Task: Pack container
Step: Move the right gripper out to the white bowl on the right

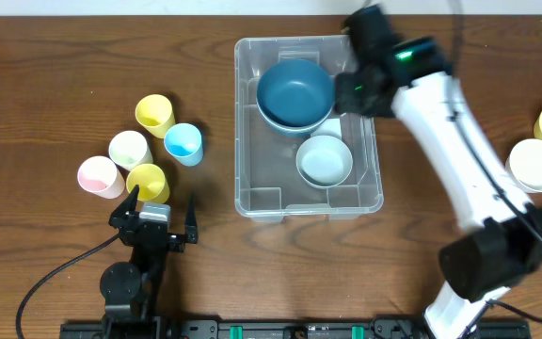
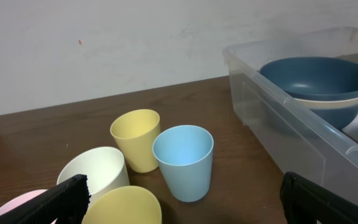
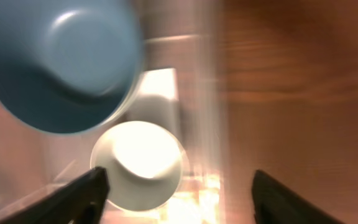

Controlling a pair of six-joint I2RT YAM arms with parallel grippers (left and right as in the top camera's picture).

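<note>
Right tool point(image 3: 179, 179), jaws spread and empty, hangs over the large clear plastic rectangular container point(image 1: 247, 122), upper centre of the overhead frame. Lowering, I could clip its right wall or the dark blue bowl point(image 1: 294, 89). My left tool point(image 1: 158, 215) is likewise spread.

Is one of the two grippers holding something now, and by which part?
Nothing is held. The left gripper is open beside the cups, and the right gripper is open above the container.
</note>
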